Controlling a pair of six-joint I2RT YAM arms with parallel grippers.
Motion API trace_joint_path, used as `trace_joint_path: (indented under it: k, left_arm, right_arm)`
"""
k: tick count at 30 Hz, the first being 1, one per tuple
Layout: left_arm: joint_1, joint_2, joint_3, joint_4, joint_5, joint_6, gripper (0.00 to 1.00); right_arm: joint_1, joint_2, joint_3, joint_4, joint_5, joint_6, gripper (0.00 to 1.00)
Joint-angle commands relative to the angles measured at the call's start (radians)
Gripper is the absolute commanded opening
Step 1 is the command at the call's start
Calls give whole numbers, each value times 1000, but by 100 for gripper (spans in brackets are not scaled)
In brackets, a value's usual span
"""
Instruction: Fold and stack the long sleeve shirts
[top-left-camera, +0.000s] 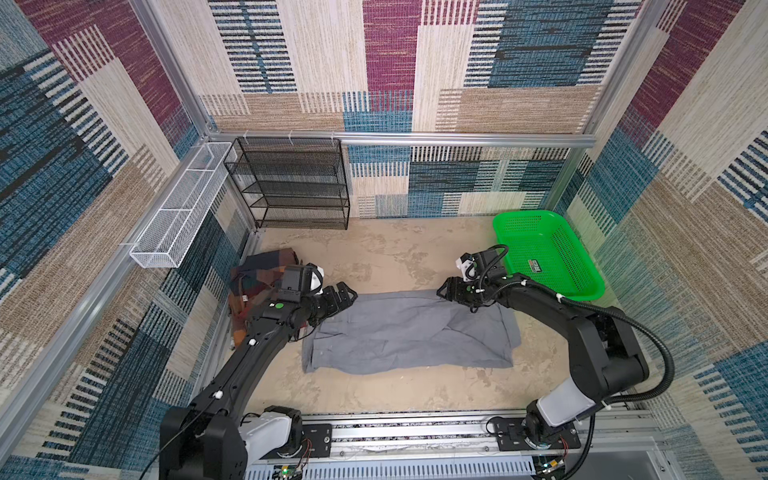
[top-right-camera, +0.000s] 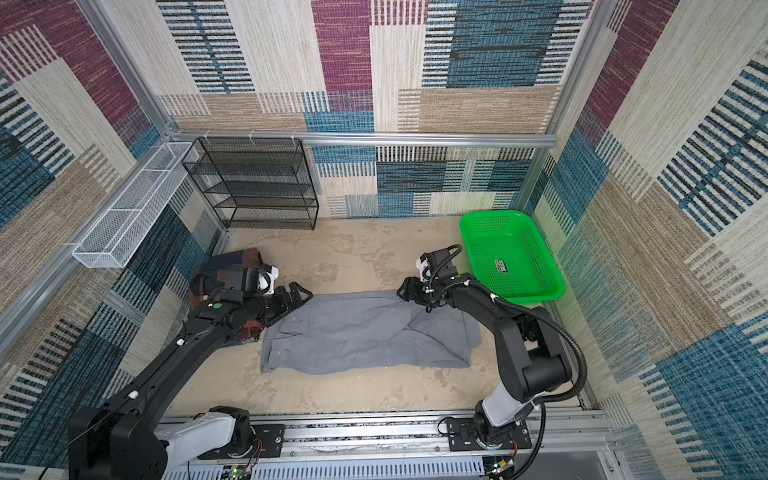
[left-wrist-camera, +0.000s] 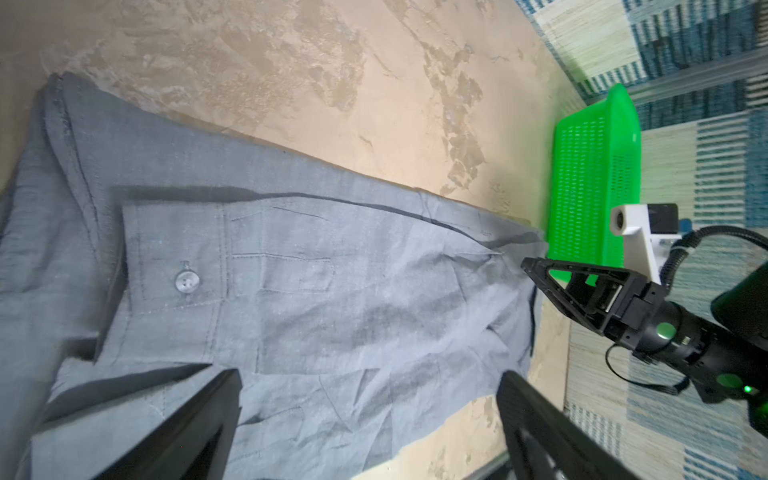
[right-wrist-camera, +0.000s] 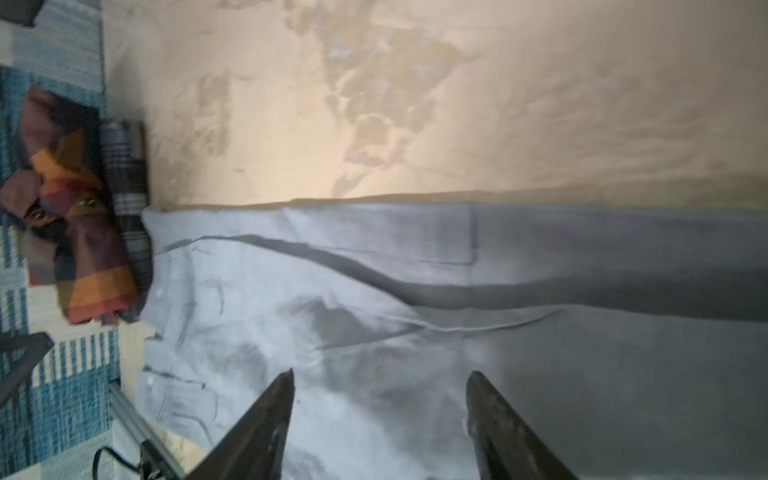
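Gray shirt (top-left-camera: 409, 330) lies spread in a rough rectangle on the tan table (top-left-camera: 374, 253), mid-workspace, in both top views; wrinkled, with a diagonal crease running across the right half. In the left wrist view the gray shirt (left-wrist-camera: 291, 299) shows a buttoned cuff and a folded sleeve lying over the body. Plaid shirt (top-left-camera: 255, 286) sits bunched at the table's left edge, against the wall, partly hidden under the left arm; in the right wrist view the plaid shirt (right-wrist-camera: 79, 232) touches the gray shirt's left end. Left gripper (top-left-camera: 347, 297) hovers at the gray shirt's far left corner, jaws spread wide, nothing between them; the left wrist view shows both fingers (left-wrist-camera: 199, 419) apart above the cloth. Right gripper (top-left-camera: 451, 293) is over the gray shirt's far edge, right of the middle, jaws parted to a moderate gap; in the right wrist view its fingers (right-wrist-camera: 266, 419) stand apart over the fabric, no cloth pinched between them. The tips do not touch the cloth. Green basket (top-left-camera: 544, 253) stands at the far right corner of the table, just beyond the right gripper, empty. Black mesh shelf (top-left-camera: 291, 183) against the back wall; white mesh tray (top-left-camera: 178, 208) mounted on the left wall rail.
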Motion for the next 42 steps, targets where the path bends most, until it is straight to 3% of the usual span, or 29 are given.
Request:
trace_joint_path:
  k: [1, 4, 8, 11, 14, 20, 24, 32, 42]
  left_arm:
    - [-2, 46, -9, 51, -54, -36, 99]
    - [-2, 100, -5, 52, -68, -34, 99]
    - [-2, 157, 0, 36, -91, -32, 98]
    - [-2, 173, 5, 14, -113, -25, 98]
    - [-2, 185, 19, -38, -158, -15, 98]
    - [-2, 194, 22, -61, -164, -21, 98]
    - [-4, 215, 55, -61, -150, -22, 98]
    - [-4, 278, 71, -63, -153, -11, 97]
    - [-4, 302, 11, -43, -145, -19, 97]
  right_arm:
    - [-37, 0, -63, 109, 5, 72, 67]
    - [-49, -15, -119, 137, 47, 100, 67]
    - [-65, 17, -165, 185, 15, 102, 68]
    - [-72, 40, -128, 174, -8, 72, 68]
    - [-79, 29, -70, 119, 52, 46, 68]
    - [-98, -99, 3, 88, 72, 55, 69]
    - [-119, -21, 79, 47, 48, 47, 69]
    - [-213, 29, -36, 181, 0, 157, 69]
    - [-221, 146, -26, 222, -34, 180, 69]
